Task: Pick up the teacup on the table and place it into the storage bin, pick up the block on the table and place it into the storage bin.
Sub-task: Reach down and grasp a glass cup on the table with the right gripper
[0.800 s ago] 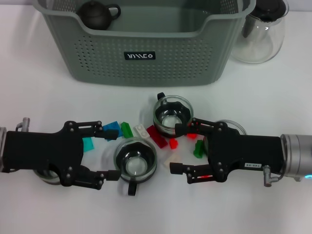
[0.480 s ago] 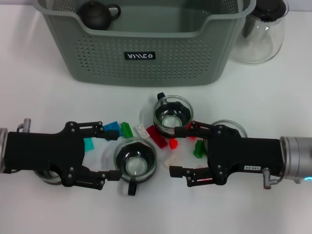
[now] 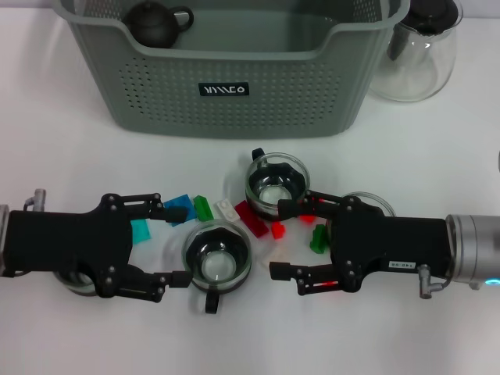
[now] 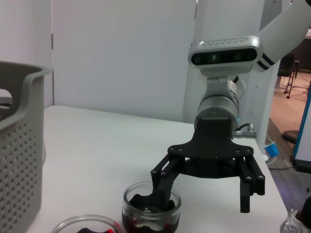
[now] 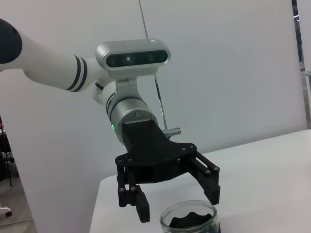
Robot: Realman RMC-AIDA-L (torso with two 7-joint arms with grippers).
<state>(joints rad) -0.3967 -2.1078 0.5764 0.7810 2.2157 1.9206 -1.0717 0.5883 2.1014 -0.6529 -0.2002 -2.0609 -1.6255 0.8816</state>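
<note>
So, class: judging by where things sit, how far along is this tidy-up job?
Barely begun. The bin holds only a dark teapot. Four glass teacups and the blocks sit on the table. The left claw and right claw are open, holding nothing.

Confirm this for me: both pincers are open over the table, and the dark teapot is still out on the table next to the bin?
Not quite. The teapot sits inside the bin, as the head view shows. Left pincer and right pincer are indeed open.
</note>
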